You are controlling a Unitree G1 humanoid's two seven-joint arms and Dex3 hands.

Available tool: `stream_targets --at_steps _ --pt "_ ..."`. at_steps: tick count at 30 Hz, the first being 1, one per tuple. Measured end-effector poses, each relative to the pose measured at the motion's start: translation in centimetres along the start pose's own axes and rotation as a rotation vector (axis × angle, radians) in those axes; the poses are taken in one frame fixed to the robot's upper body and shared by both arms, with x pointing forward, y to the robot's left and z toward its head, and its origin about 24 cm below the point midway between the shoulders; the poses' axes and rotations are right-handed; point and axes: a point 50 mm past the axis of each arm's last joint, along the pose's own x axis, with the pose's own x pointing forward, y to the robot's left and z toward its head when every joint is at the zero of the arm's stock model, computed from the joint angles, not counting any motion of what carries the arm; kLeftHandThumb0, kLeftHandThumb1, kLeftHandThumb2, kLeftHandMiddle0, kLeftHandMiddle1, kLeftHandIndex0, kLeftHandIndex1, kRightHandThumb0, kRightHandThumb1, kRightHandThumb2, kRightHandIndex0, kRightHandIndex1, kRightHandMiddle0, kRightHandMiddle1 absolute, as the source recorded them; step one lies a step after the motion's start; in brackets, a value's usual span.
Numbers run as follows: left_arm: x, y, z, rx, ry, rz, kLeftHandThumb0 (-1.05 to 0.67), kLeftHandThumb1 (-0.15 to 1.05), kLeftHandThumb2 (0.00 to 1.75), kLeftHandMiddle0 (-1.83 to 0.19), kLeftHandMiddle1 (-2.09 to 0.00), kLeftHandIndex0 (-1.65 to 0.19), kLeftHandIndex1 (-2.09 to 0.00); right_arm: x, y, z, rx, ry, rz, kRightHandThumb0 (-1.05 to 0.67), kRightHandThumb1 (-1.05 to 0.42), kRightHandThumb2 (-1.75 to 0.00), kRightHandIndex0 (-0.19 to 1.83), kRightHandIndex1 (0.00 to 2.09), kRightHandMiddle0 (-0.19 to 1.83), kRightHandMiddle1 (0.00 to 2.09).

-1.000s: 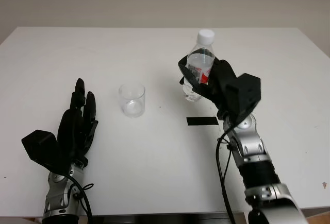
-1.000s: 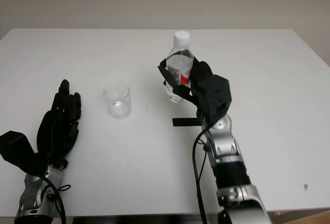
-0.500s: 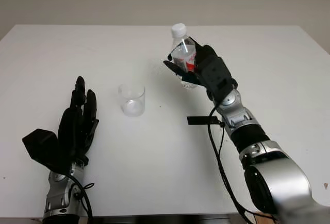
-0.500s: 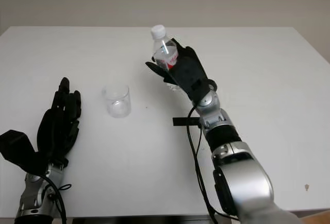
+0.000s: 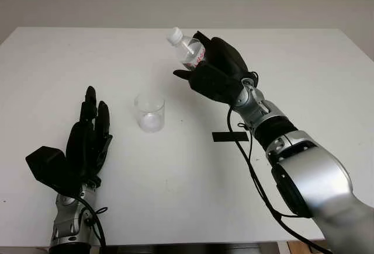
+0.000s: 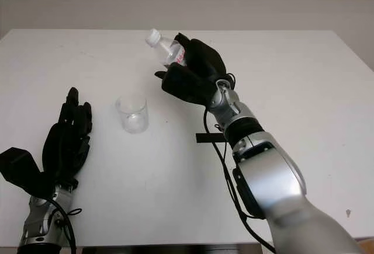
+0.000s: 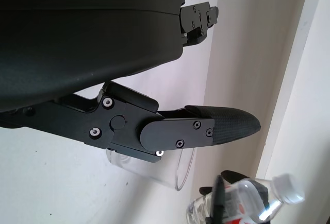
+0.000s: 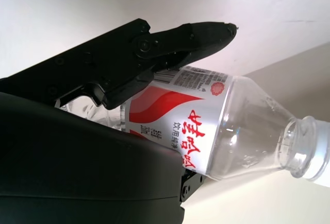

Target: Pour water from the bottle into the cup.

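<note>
Tilting clear capped bottle [image 5: 188, 49], right hand [image 5: 217, 73] gripping

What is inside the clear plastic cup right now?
The clear plastic cup looks empty. The capped clear bottle, tilted in the right hand, is held apart from it.

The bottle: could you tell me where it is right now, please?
In the head views, the bottle is held off the table in the right hand, tilted with its cap toward the cup, which stands lower left of it.
</note>
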Motion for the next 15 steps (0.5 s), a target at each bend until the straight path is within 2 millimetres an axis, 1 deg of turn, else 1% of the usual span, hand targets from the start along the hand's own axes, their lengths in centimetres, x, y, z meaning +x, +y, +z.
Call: stream_targets --at_steps 4,8,10,15 --pt "0.0 0.0 0.0 -0.001 -0.006 0.002 -0.75 1.05 0.46 0.16 -0.05 0.16 -0.05 0.1 0.1 0.5 -0.127 -0.057 -0.011 -0.47 -1.05 -0.33 1.23 2.09 0.80 2.09" --pt "0.0 -0.2 0.0 -0.003 -0.010 0.003 -0.76 1.05 0.47 0.16 -0.05 0.16 -0.05 0.6 -0.6 1.5 -0.248 -0.131 -0.051 -0.45 -1.05 -0.32 1.24 2.09 0.78 2.09" --pt "0.0 -0.2 0.0 -0.003 -0.010 0.004 -0.76 1.05 0.46 0.16 -0.05 0.15 -0.05 0.7 -0.8 1.8 -0.302 -0.169 -0.074 -0.44 -1.05 -0.28 1.25 2.09 0.76 2.09" --pt "0.0 -0.2 0.0 -0.003 -0.011 0.005 -0.75 1.05 0.46 0.16 -0.06 0.15 -0.05 0.4 -0.5 2.0 -0.419 -0.257 -0.107 -0.43 -1.05 -0.23 1.28 2.09 0.75 2.09"
